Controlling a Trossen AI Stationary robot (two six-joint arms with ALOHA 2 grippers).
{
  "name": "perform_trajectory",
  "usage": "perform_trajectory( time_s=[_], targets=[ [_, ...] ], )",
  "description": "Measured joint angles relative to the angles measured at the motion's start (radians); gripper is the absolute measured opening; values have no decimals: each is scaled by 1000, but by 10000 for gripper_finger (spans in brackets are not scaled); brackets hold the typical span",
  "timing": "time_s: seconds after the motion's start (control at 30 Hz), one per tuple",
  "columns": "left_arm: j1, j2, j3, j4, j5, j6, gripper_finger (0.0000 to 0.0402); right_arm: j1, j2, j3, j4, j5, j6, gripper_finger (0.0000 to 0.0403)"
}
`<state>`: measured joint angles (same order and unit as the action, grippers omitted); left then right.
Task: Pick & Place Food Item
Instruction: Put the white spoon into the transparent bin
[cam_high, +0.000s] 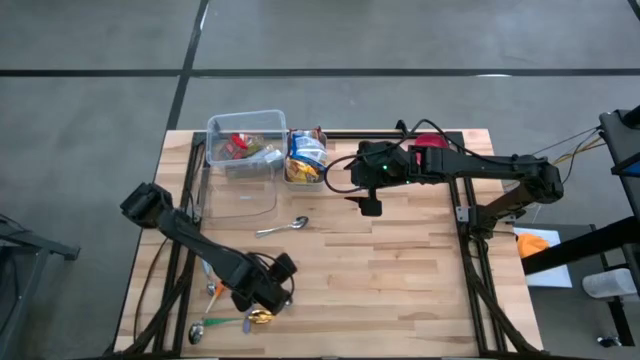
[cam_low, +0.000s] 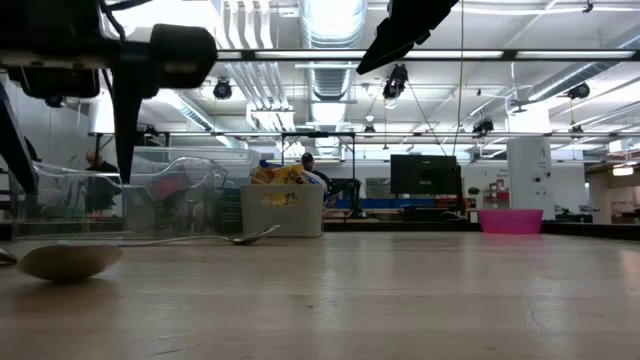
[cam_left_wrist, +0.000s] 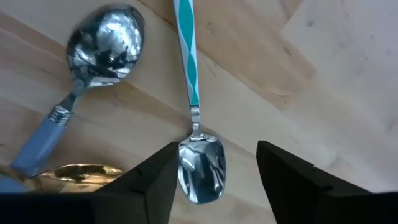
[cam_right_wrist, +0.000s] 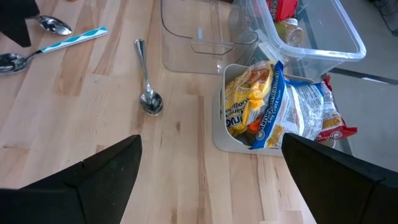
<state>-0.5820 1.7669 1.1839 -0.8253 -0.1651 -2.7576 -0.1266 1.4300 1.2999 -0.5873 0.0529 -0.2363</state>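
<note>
Snack bags (cam_right_wrist: 273, 112) stand in a small white bin (cam_high: 305, 160) at the far side, next to a clear tub (cam_high: 245, 140) holding more packaged food. My left gripper (cam_left_wrist: 217, 149) points down at the near left (cam_high: 262, 305), open. Its fingers stand on either side of the bowl of a spoon with a teal-striped handle (cam_left_wrist: 200, 168) that lies flat on the table. My right gripper (cam_high: 370, 205) hangs open above the table's middle, with the bin ahead of it (cam_right_wrist: 212, 143) and nothing between its fingers.
A spoon with a blue-grey handle (cam_left_wrist: 106, 43) and a gold spoon (cam_left_wrist: 81, 174) lie beside the teal one. A silver spoon (cam_high: 283, 227) lies mid-table. A clear empty tray (cam_high: 240, 195) sits in front of the tub. A pink bowl (cam_low: 510, 220) stands at the far right.
</note>
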Motion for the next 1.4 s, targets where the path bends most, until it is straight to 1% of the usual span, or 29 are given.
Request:
perform_trajectory(
  time_s=[0.13, 0.27, 0.47, 0.7, 0.87, 0.97, 1.07, 1.27, 1.4],
  targets=[
    [1, 32, 0, 19, 14, 1, 191, 0, 0, 0, 0, 0, 0, 384],
    [1, 51, 0, 21, 24, 4, 176, 0, 0, 0, 1, 0, 0, 384],
    [2, 63, -34, 51, 24, 4, 174, 0, 0, 0, 0, 0, 0, 384],
    [8, 63, -127, 186, 28, 0, 174, 0, 0, 0, 1, 0, 0, 384],
    [13, 57, -153, 213, 29, 0, 173, 0, 0, 0, 0, 0, 0, 384],
    [13, 51, -154, 215, 28, 0, 165, 0, 0, 0, 0, 0, 0, 384],
    [13, 50, -155, 213, 32, 0, 140, 0, 0, 0, 0, 0, 0, 384],
    [13, 50, -157, 208, 49, 1, 64, 0, 0, 0, 0, 0, 0, 384],
    [13, 50, -157, 202, 47, 2, 25, 0, 0, 0, 0, 0, 0, 384]
  ],
)
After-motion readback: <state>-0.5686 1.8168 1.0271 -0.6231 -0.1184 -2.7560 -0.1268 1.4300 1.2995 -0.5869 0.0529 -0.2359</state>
